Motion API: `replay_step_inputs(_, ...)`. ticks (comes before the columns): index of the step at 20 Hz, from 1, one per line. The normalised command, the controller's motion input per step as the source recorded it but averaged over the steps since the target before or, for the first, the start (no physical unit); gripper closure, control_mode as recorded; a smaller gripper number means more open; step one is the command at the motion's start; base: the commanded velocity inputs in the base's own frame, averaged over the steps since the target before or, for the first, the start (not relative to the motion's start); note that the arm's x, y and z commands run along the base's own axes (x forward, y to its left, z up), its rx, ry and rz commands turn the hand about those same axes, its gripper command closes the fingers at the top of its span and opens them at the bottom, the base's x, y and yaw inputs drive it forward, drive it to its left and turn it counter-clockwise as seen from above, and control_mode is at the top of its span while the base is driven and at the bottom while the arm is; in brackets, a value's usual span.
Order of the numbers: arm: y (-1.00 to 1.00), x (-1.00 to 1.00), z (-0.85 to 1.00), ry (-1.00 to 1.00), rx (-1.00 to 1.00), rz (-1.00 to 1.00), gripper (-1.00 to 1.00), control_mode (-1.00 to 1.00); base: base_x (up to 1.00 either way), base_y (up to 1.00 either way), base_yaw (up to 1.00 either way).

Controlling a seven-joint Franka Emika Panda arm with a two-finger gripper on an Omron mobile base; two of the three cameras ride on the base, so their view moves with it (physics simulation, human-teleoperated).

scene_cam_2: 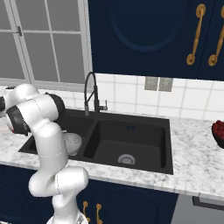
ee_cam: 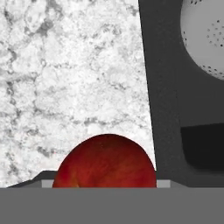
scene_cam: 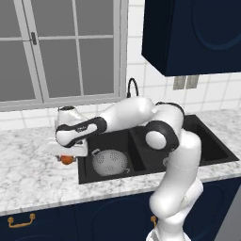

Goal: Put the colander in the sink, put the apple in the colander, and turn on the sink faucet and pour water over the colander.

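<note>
At about nine o'clock in the left base view, the apple is seen above the marble counter, just beside the left rim of the sink, tucked under the gripper, which holds it up. The fingers are closed on the fruit. In the hand view the apple is found at six o'clock, close against the camera, with the counter behind it and the sink's dark rim just to its right. The colander is set upright in the left basin, near the centre of the left base view; its perforated wall is seen at two o'clock in the hand view. In the right base view the sink faucet is seen standing behind the basin divider at about ten o'clock, and the colander is partly hidden by the arm.
</note>
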Motion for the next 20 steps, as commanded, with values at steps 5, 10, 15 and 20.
replay_step_inputs(5,-0.96,0.01,0.01,0.00,-0.02,-0.11,1.00,-1.00,0.00,0.00,0.00)
replay_step_inputs(10,-1.00,0.19,0.00,0.06,0.00,-0.08,1.00,-1.00,0.00,0.00,0.00)
replay_step_inputs(15,-0.81,0.49,-0.16,0.11,-0.03,-0.06,1.00,-1.00,0.00,0.00,0.00)
replay_step_inputs(20,-0.11,0.78,-0.48,0.12,-0.11,-0.11,1.00,-1.00,0.00,0.00,0.00)
